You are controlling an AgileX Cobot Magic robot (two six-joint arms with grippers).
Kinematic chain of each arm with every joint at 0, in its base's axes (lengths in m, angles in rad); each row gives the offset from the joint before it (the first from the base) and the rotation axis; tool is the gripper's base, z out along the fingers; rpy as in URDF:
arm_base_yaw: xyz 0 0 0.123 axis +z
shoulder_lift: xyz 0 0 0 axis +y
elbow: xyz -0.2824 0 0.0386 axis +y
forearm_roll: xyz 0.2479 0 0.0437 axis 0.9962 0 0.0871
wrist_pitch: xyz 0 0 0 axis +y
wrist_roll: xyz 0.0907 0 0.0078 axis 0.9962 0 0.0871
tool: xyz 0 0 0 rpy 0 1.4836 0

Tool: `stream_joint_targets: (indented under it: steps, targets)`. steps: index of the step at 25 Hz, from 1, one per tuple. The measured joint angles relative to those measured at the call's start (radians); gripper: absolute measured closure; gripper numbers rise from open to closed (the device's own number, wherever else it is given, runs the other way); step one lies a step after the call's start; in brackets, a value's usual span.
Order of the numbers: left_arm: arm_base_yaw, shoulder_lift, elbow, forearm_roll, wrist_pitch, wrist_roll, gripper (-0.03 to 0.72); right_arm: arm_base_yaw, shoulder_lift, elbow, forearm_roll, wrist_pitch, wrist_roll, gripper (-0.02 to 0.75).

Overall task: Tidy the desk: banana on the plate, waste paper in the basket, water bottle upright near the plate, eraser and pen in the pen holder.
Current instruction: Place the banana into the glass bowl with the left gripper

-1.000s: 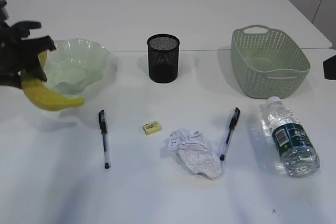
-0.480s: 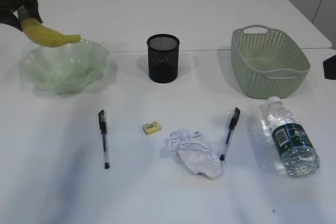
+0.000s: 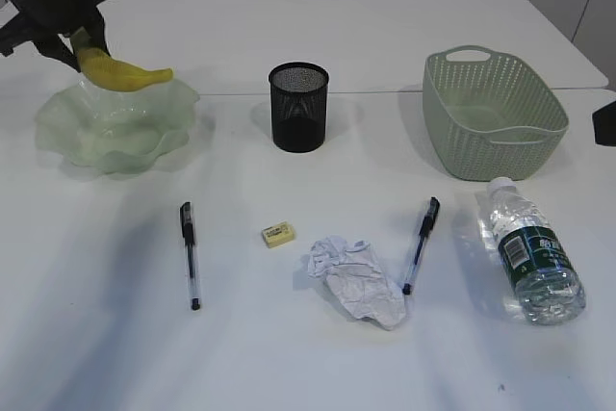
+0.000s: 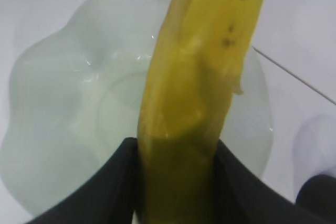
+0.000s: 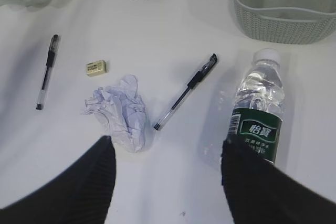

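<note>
I can read only one label, white Chinese characters 怡寶 on the dark green band of the water bottle (image 5: 257,114); its smaller print is too blurred.

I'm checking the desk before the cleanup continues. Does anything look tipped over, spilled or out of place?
The water bottle lies on its side in front of the basket; no spill shows. Crumpled paper, an eraser and two pens lie loose on the table.

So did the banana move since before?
Yes. The banana, held in the left hand, went up and to the right. It was low by the plate's left side, and now it hangs above the plate's back rim.
</note>
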Motion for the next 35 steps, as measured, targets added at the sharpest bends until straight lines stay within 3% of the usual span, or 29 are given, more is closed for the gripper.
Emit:
stream_joint_targets:
  steps: [14, 29, 35]
  targets:
    - [0.046, 0.143, -0.040, -0.069, -0.028, 0.002, 0.423, 0.000, 0.000, 0.000, 0.000, -0.002, 0.000, 0.264]
    - [0.049, 0.172, -0.040, -0.095, -0.051, 0.002, 0.423, 0.000, 0.000, 0.000, 0.000, -0.008, 0.000, 0.264]
    - [0.049, 0.172, -0.040, -0.097, -0.023, 0.002, 0.386, 0.000, 0.000, 0.000, 0.000, -0.010, 0.000, 0.264]
